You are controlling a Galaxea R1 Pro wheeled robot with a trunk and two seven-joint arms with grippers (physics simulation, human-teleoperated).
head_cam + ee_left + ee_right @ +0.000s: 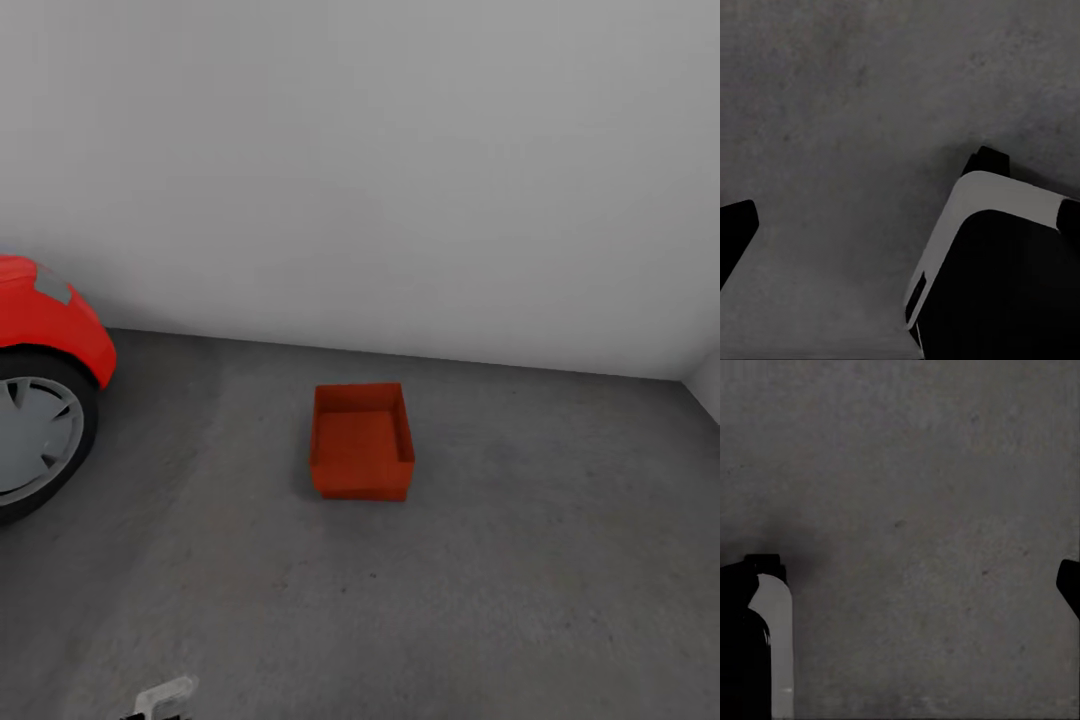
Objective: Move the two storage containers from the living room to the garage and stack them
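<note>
Red and glossy, the car (45, 320) stands at the far left, cut off by the picture edge: just the front fender and one wheel (35, 435) w/ a grey hub show. No badge or writing can be read on it.

To the right of the wheel the dark grey floor (560, 560) is open, rough like concrete. One orange-red storage container (361, 440) sits on it about in the middle, open top up, well apart from the car and a little way in front of the white wall (400, 150). All four sides of the container have free floor round them. It looks empty inside and carries no label. At the far right the wall turns a corner; only a thin strip of the side wall shows.

At the bottom edge, left of centre, a small pale robot part (165, 695) pokes in, too cut off to identify.

In the left wrist view a dark fingertip (735, 229) shows at one edge, and a white-and-black robot body (997, 270) lies over the floor. In the right wrist view a dark fingertip (1069, 585) shows at the edge, and a black-and-white part (757, 645) on the other side. Both grippers look open; nothing is seen between the tips.
</note>
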